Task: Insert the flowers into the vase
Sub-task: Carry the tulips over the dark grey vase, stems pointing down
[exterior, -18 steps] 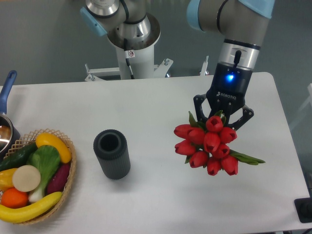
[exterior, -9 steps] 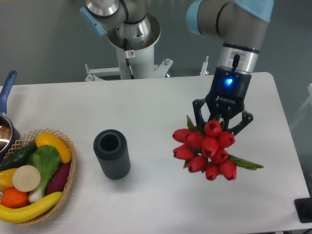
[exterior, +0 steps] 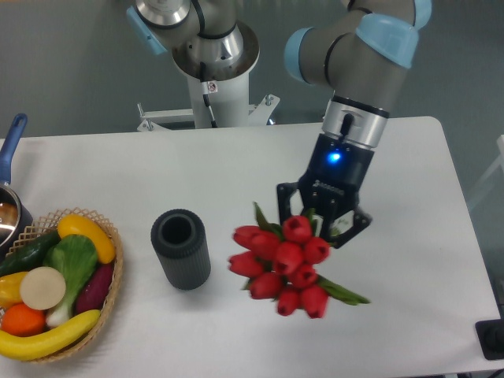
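Flowers (exterior: 283,264) hang at 6 o'clock under the gripper (exterior: 321,227), whose fingers clench the stems; the bunch is above the tabletop (exterior: 236,173), at 3 o'clock from the vase (exterior: 180,249).

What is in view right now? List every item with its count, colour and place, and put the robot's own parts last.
flowers: one bunch, red tulip buds with green leaves, held above the table right of the vase
vase: one, dark grey, ribbed, upright, centre-left of the table
basket: one, wicker, at the left edge, holding yellow, green, orange, purple and white produce
pot: one, blue handle, far left, partly cut off
table: one, white
arm: one, grey with light blue caps, reaching in from the top
pincer: one, black, shut on the flowers
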